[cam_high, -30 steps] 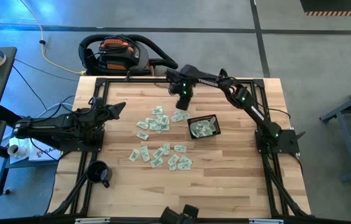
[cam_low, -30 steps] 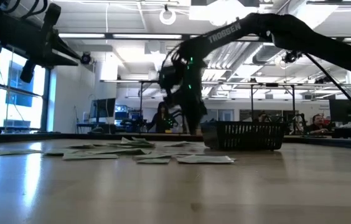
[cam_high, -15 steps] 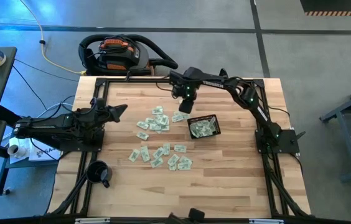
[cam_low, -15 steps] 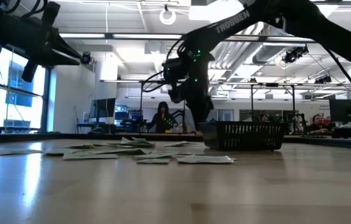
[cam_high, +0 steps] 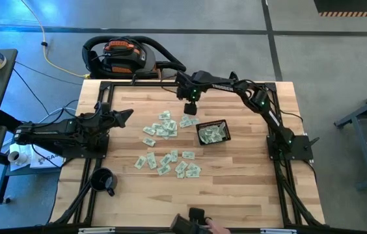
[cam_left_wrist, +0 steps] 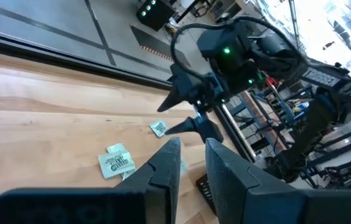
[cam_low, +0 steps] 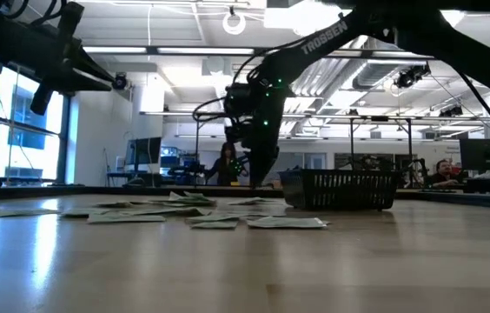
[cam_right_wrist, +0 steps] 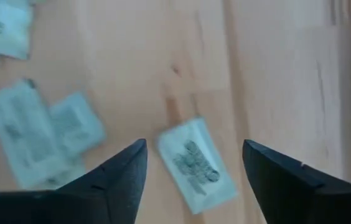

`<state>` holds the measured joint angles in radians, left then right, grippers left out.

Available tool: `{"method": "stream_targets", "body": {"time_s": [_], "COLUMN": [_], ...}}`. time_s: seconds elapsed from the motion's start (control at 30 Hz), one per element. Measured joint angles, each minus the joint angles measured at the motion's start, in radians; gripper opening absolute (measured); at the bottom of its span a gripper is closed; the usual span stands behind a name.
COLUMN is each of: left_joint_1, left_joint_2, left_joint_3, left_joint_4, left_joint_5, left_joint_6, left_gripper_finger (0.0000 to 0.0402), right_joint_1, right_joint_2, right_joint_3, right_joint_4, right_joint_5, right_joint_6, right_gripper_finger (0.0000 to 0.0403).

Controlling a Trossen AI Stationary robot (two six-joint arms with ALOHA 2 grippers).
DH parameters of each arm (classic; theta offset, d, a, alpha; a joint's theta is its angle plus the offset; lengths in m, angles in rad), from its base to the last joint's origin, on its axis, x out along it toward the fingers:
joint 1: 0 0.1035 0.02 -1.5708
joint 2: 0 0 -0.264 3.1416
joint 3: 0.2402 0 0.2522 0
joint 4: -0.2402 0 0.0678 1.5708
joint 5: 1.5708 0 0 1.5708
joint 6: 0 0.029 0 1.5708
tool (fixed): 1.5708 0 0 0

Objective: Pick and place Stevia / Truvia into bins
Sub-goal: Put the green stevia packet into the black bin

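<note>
Dark fingers (cam_right_wrist: 122, 180) of the right gripper (cam_high: 190, 106) stand spread wide, empty, above one pale green sachet (cam_right_wrist: 195, 163) near the loose sachets (cam_high: 164, 125) on the tabletop (cam_high: 235, 185). The black basket (cam_high: 212, 132) sits just beside, sachets inside. Left gripper (cam_high: 122, 112) waits apart, fingers partly open, empty. A black mug (cam_high: 103, 181) stands near a corner.

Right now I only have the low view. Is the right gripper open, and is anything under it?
Observer: The right gripper is open and empty. One sachet lies flat on the wood beneath it.
Operator: Anything in the basket yet?
Observer: Yes, from above the basket holds several sachets.
Operator: And the left arm?
Observer: The left gripper waits over the table's left side, clear of the scattered sachets.
</note>
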<state>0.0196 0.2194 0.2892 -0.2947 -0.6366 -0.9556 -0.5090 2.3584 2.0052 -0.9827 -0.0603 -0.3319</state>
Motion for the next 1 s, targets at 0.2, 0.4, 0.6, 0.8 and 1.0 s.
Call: {"method": "stream_targets", "body": {"time_s": [0.2, 0.4, 0.6, 0.8, 1.0], "left_joint_1": [0.0, 0.0, 0.0, 0.0, 0.0], "left_joint_2": [0.0, 0.0, 0.0, 0.0, 0.0], "left_joint_3": [0.0, 0.0, 0.0, 0.0, 0.0], "left_joint_4": [0.0, 0.0, -0.001, -0.01, -0.035], "left_joint_5": [-0.024, -0.054, -0.063, -0.065, -0.061], "left_joint_6": [-0.015, -0.018, -0.018, -0.018, -0.018], "left_gripper_finger": [0.0111, 0.0111, 0.0111, 0.0111, 0.0111], "right_joint_1": [-0.015, -0.012, -0.012, -0.014, 0.039], "right_joint_2": [0.045, 0.057, 0.057, 0.06, 0.0], "right_joint_3": [0.0, 0.001, 0.002, 0.018, 0.087], "right_joint_4": [-0.008, -0.043, -0.116, -0.205, -0.31], "right_joint_5": [0.0, -0.006, -0.02, -0.051, -0.045], "right_joint_6": [-0.013, -0.006, 0.017, 0.107, 0.19], "right_gripper_finger": [0.0236, 0.0205, 0.0094, 0.0014, 0.0006]}}
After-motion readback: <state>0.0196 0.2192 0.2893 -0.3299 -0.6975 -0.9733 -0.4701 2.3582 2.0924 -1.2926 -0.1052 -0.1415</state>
